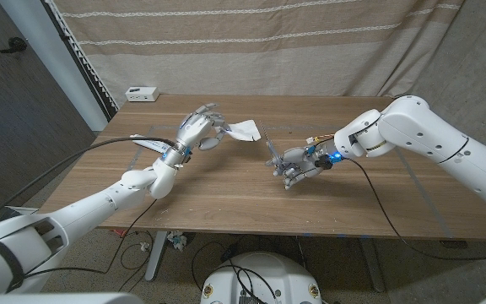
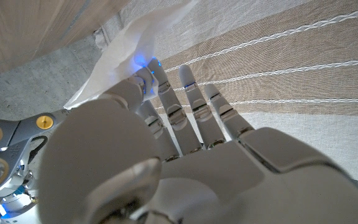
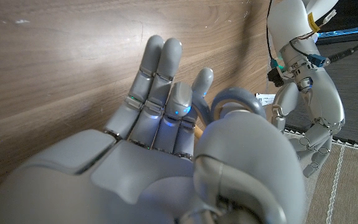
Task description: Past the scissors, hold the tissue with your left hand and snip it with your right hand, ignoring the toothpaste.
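Tissue [image 1: 243, 130] was pinched in left hand [image 1: 196, 132], held above table [image 1: 226, 190], sticking out twd right hand [image 1: 298, 163]. Right hand gripped scissors [image 1: 273, 150], blades up, tips just beside tissue edge

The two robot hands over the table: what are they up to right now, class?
The left hand holds a white tissue up above the wooden table. The right hand grips scissors, their blades pointing towards the tissue's free edge but apart from it. The tissue looks uncut so far. A small white box sits at the table's far edge.
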Controlling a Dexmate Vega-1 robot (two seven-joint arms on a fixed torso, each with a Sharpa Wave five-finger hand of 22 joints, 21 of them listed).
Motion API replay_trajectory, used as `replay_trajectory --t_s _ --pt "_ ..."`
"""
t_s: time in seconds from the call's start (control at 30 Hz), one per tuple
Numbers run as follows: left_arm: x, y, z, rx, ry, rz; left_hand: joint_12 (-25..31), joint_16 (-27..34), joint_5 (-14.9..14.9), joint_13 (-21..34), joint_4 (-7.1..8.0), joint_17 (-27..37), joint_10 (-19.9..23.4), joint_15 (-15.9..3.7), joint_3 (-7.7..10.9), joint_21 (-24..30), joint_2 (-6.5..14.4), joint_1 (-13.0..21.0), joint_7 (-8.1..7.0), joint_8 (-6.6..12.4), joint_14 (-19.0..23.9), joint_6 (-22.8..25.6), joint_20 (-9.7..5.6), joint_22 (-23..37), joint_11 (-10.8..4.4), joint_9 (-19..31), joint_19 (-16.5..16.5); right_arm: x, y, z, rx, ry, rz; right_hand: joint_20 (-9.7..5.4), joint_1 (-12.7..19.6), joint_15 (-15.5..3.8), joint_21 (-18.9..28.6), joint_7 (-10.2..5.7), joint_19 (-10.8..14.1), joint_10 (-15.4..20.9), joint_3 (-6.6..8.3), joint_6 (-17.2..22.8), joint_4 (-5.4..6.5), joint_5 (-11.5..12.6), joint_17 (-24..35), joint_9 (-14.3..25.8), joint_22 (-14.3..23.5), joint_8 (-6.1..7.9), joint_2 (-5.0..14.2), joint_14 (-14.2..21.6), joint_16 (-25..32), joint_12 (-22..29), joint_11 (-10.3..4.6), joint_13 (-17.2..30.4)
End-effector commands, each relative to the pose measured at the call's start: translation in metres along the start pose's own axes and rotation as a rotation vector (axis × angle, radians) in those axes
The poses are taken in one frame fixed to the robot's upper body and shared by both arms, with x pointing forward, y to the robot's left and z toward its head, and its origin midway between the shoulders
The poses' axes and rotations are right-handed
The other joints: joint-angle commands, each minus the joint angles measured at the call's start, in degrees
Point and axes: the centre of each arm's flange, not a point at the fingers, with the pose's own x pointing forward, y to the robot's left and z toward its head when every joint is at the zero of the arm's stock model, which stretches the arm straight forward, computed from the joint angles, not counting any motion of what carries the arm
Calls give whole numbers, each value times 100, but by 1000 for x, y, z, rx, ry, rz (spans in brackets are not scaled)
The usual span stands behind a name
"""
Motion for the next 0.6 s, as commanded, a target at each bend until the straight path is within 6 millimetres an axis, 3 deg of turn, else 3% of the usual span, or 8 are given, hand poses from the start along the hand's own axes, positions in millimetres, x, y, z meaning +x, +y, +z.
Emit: replay_trajectory --t_s 0.03,0.6 --pt "-8 4 1 2 13 -1 35 1 17 13 -8 22 113 -785 38 33 2 48 -2 33 -5 17 -15 14 -91 -7 -4 -1 2 -2 12 -5 4 -201 295 -584 51 451 12 -37 1404 531 -561 75 -43 -3 -48 185 265 109 11 91 -30 5" --pt "-10 8 -2 7 44 34 38 7 8 19 -14 39 133 -788 35 39 4 52 -3 41 -3 31 -15 14 -91 -8 -4 -8 0 4 8 -29 0 -214 272 -584 255 369 -50 -63 1321 591 -602 231 -181 -32 -258 108 252 176 78 261 -57 -32"
